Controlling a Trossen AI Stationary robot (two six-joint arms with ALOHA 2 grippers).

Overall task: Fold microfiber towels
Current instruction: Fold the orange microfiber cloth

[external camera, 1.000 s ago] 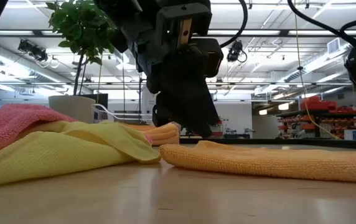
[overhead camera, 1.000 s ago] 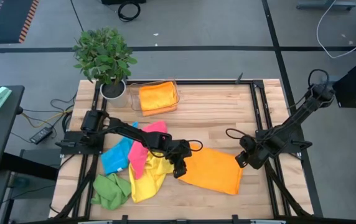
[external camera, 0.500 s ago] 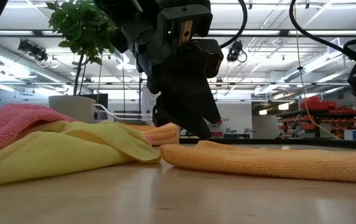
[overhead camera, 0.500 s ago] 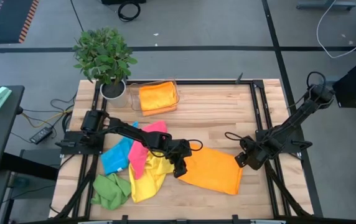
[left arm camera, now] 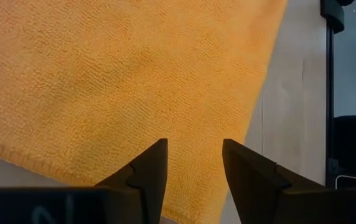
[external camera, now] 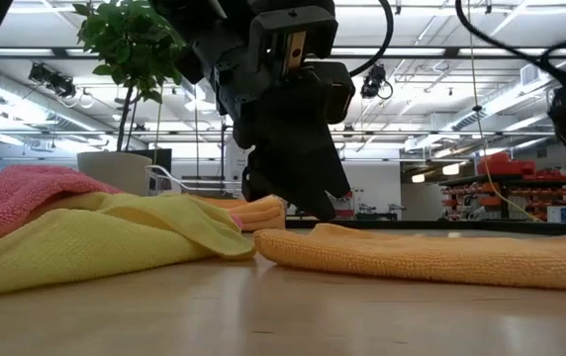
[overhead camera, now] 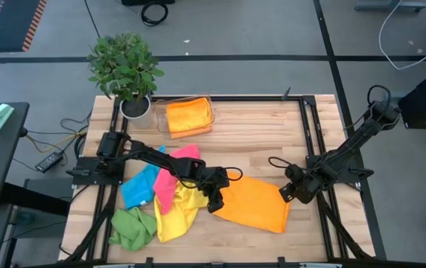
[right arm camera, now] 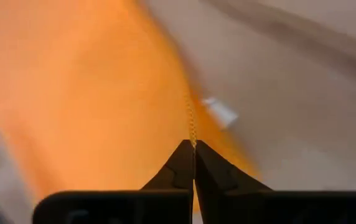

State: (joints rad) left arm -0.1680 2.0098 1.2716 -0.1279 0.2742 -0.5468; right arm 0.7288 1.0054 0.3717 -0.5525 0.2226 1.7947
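Observation:
An orange microfiber towel [overhead camera: 254,202] lies spread flat on the wooden table, right of the middle. My left gripper [overhead camera: 214,201] stands open over the towel's left edge [left arm camera: 72,155], fingers slanting down. My right gripper [overhead camera: 286,192] is shut at the towel's far right corner. To the left lies a loose heap of pink [overhead camera: 172,175], blue [overhead camera: 138,186], yellow [overhead camera: 179,212] and green [overhead camera: 132,227] towels. In the low view the orange towel [external camera: 431,255] lies flat beside the yellow one [external camera: 105,242]. My left gripper has a finger [left arm camera: 147,171] on either side of a strip of the orange towel near its left edge; whether the fingers touch the cloth I cannot tell. My right gripper pinches the orange towel's hem [right arm camera: 193,134] between its two fingertips, near the far right corner beside a small white tag [right arm camera: 218,112]. The fingers slant steeply down from the table's right side. The rest of the towel lies on the table.
A clear tray [overhead camera: 211,112] at the far edge holds a folded orange towel [overhead camera: 189,117]. A potted plant [overhead camera: 127,71] stands at the far left corner. Black rails [overhead camera: 302,119] frame the table. Bare wood lies between tray and spread towel.

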